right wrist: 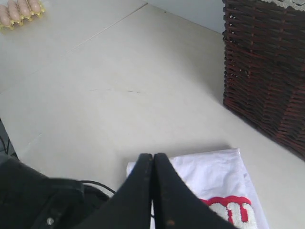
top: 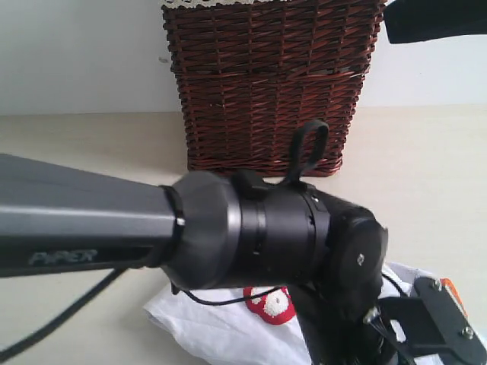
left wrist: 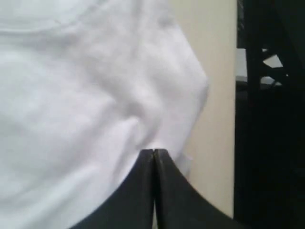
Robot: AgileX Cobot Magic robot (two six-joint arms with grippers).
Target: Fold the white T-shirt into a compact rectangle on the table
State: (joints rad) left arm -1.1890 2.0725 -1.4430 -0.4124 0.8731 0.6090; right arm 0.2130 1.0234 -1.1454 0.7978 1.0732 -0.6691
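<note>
The white T-shirt [top: 221, 327] lies on the table [top: 426, 175] at the exterior view's lower middle, partly behind an arm [top: 76, 213], below the wicker basket [top: 266, 84]. The left gripper [left wrist: 154, 151] and right gripper [right wrist: 153, 156] each have jaws pressed together, holding nothing.

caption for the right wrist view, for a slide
Shut right gripper held well higher than the white T-shirt on the table, wicker basket nearby.

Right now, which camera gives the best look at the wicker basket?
The exterior view: the wicker basket faces it almost whole, from lace-trimmed rim to base. The right wrist view catches only one side of it at the frame's edge. The left wrist view shows none of it.
</note>
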